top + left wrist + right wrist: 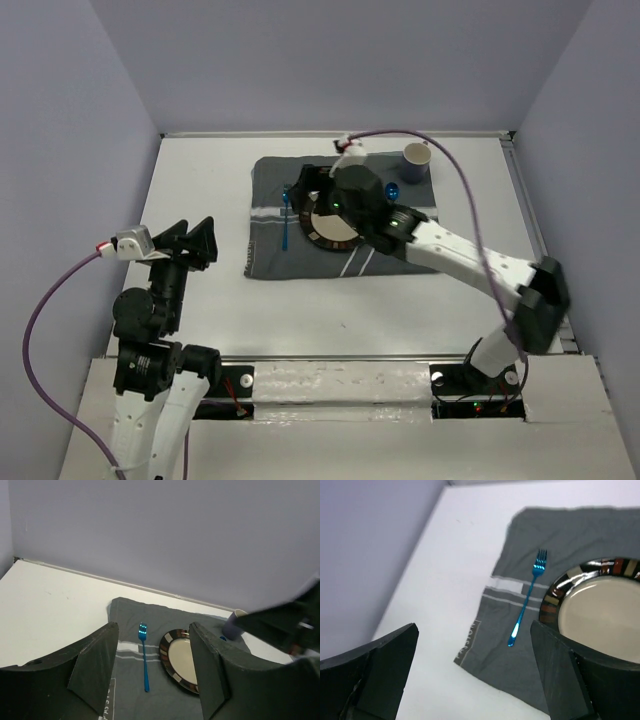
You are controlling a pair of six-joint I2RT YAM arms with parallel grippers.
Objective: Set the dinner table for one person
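Observation:
The white dinner table (200, 180) carries a dark grey striped mat (270, 250) at its back middle. On the mat lie a brown-rimmed plate (325, 232) and a blue fork (287, 215) to its left. A grey cup (417, 160) stands at the mat's far right corner. My right gripper (310, 185) is open and empty above the plate's far left rim; its view shows the fork (527, 600) and plate (600, 610). My left gripper (192, 232) is open and empty over bare table left of the mat, facing the fork (144, 655) and plate (182, 660).
A small blue item (392, 190) lies on the mat right of the plate, partly hidden by the right arm. The right arm reaches across the mat's right half. Lilac walls close the table at the back and sides.

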